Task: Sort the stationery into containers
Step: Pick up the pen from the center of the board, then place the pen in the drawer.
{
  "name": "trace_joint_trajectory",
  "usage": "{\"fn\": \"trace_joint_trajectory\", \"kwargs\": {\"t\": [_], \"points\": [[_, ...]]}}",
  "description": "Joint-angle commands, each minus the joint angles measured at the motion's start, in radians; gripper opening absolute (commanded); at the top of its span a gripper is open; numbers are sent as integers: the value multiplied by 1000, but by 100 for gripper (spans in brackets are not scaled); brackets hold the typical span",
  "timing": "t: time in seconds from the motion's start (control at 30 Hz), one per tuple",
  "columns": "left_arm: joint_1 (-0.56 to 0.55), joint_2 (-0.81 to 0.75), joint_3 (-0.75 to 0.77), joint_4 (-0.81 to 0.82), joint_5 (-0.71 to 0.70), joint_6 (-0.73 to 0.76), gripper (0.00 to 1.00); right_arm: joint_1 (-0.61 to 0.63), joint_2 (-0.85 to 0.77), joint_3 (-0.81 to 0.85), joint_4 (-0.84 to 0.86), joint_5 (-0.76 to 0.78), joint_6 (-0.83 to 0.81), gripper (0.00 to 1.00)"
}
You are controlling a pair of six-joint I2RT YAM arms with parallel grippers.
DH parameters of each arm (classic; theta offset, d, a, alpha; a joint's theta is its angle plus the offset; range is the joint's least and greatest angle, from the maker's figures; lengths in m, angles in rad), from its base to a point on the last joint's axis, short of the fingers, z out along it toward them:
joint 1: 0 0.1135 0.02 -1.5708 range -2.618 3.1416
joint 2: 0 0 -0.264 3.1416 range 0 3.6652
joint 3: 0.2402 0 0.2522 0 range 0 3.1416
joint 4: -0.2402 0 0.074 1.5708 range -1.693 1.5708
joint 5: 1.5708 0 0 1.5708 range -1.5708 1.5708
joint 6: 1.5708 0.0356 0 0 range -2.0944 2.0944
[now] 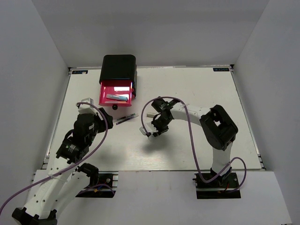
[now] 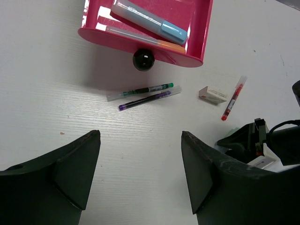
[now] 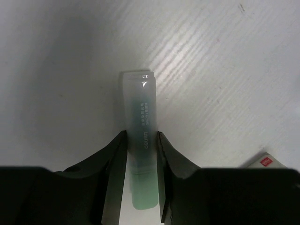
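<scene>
My right gripper [image 3: 141, 136] is shut on a stubby translucent marker with a green end [image 3: 138, 101], one finger against each side, over the white table. The black cabinet [image 1: 119, 65] stands at the back with one pink-red drawer [image 2: 192, 28] pulled out. In that drawer lie a blue-ended marker [image 2: 145, 21] and an orange-ended one [image 2: 140, 40]. My left gripper [image 2: 140, 173] hangs open and empty just in front of the drawer. On the table lie a green pen [image 2: 147, 89], a dark purple pen [image 2: 145, 99], a grey-white eraser [image 2: 212, 94] and a red-white pen [image 2: 233, 98].
The drawer's black knob [image 2: 143, 59] sticks out toward the pens. The right arm's cable [image 1: 190, 136] loops over the table's middle. Grey walls close in the table [image 1: 197, 89] on three sides.
</scene>
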Motion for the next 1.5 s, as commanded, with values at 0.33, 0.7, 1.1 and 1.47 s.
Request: {"fn": "trace_joint_trajectory", "kwargs": {"t": [0.33, 0.7, 1.1, 1.47], "points": [[-3, -28, 0, -23, -71, -34, 80, 98, -98, 398, 261, 171, 565, 0], [-3, -28, 0, -32, -100, -53, 80, 118, 35, 592, 524, 226, 659, 0], [-12, -8, -53, 7, 31, -122, 80, 126, 196, 638, 695, 202, 773, 14], [-3, -91, -313, 172, 193, -318, 80, 120, 219, 653, 690, 186, 759, 54]]}}
